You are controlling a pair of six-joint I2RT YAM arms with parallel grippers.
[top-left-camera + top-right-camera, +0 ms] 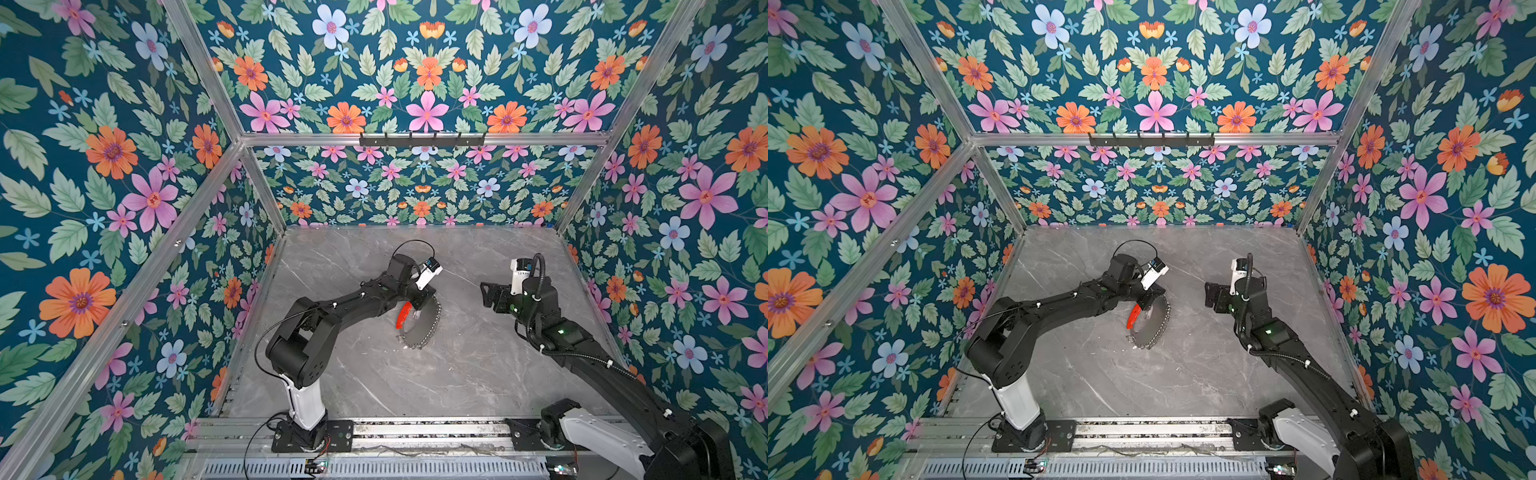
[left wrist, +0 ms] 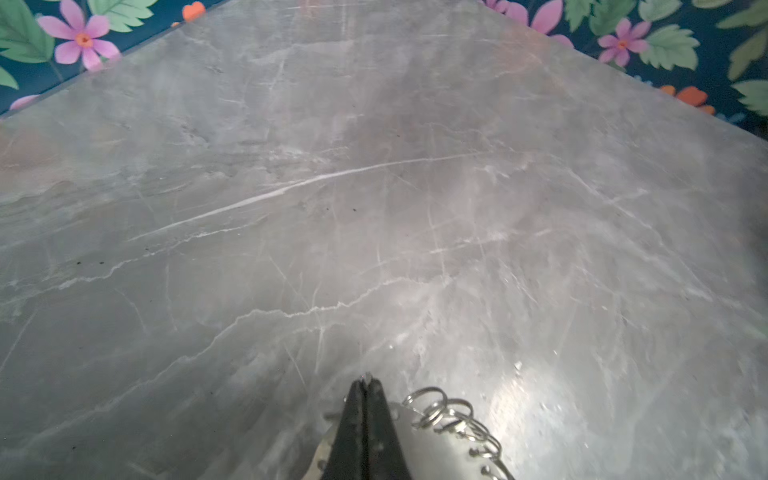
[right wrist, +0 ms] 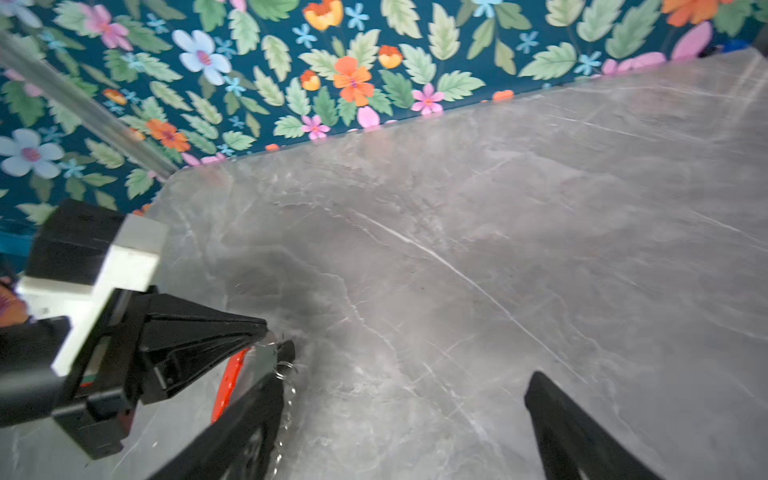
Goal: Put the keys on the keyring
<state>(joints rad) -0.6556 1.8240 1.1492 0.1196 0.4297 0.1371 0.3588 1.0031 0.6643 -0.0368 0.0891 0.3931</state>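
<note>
Nearest the arm bases in both top views, the large thin hoop keyring (image 1: 435, 323) w/ a red curved section and a run of small silver rings stands on edge. Its low point is on or just above the grey marble-look tabletop (image 1: 415, 386) (can't tell which). The red arc is at the hoop's 9 o'clock, the silver rings run approx 1 to 6. A pale speck (image 1: 400, 338) at 7 o'clock may be the lilac one of the keys, but it's too small to tell. No loose keys lie on the table in any view.

At the hoop's 12 o'clock the left gripper (image 2: 366, 384) is clenched on the wire. About as far back, at 3 o'clock and well apart, the right gripper (image 3: 407, 378) is released, nothing btwn its fingers.

Judgement: threading looks done or nearly. To do this step well:
- Open the left grip and let the hoop go onto the table.
- Back the right arm straight out toward 3 o'clock so it can't snag rings.
- Then check both tags hang on the hoop.
</note>
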